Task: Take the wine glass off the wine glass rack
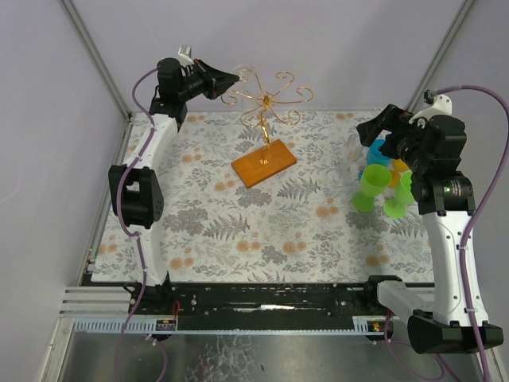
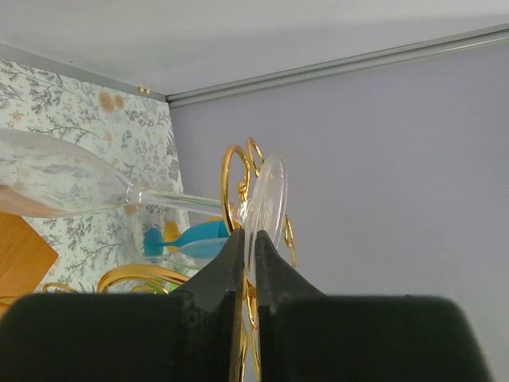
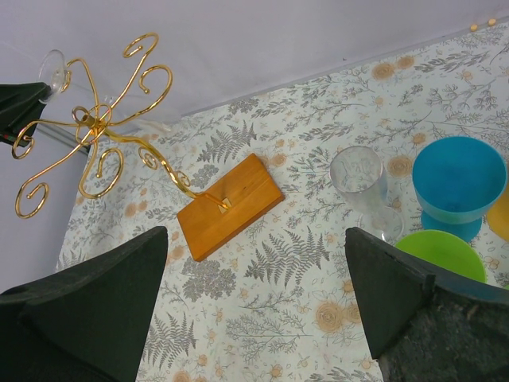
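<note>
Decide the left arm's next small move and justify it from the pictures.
Probably keep the left gripper shut and ease the wine glass outward along the wire: its fingers already pinch the foot, but the stem sits hooked in a gold curl of the wine glass rack.

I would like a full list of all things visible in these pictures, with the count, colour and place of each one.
wine glass rack: one, gold wire on an orange base, back middle of the table.
wine glass: one, clear, on the rack.
standing glass: one, clear, right side.
blue glass: one, blue, beside the standing glass.
green glasses: two, green, right side.
yellow item: one, mostly hidden.
table cover: one, pale floral.
left gripper: black, shut on the wine glass's foot.
right gripper: black, open, over the right side.
</note>
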Controlling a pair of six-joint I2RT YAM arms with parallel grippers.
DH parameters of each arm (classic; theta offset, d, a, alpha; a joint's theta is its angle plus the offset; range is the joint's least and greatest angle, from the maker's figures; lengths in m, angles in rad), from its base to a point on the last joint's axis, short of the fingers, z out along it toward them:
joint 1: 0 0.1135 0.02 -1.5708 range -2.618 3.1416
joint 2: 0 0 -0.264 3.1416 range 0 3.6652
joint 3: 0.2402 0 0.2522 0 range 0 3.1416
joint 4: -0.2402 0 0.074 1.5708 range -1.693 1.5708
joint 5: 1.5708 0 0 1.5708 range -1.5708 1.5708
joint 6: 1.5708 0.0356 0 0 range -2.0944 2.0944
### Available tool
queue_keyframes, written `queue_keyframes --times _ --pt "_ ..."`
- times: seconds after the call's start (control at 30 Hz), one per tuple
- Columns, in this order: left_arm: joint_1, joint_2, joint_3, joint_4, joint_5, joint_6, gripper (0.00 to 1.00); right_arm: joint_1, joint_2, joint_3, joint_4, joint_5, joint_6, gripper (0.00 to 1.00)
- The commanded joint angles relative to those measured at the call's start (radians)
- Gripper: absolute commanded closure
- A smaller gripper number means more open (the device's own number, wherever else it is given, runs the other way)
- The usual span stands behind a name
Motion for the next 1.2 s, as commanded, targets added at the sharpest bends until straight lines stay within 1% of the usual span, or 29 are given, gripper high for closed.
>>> queue_keyframes --times 0.0,0.3,0.37,0.67,1.17 --pt "-0.003 -0.01 0.006 0.074 0.002 -0.016 1.0 0.006 -0.023 0.003 0.02 -0.011 0.0 0.02" --pt "-0.004 -0.034 0.0 0.084 0.002 -0.06 1.0 0.006 -0.026 0.007 0.011 -0.01 0.0 0.02" --pt "-0.003 -0.036 0.008 0.083 -0.002 -0.061 1.0 0.006 -0.028 0.008 0.012 -0.009 -0.002 0.0" --pt "-0.002 -0.02 0.047 0.069 -0.013 -0.04 1.0 0.006 -0.04 0.001 0.011 -0.003 -0.004 0.01" --pt "-0.003 0.03 0.11 0.103 -0.007 -0.004 1.0 0.006 -0.067 -0.006 -0.01 -0.007 -0.001 0.01"
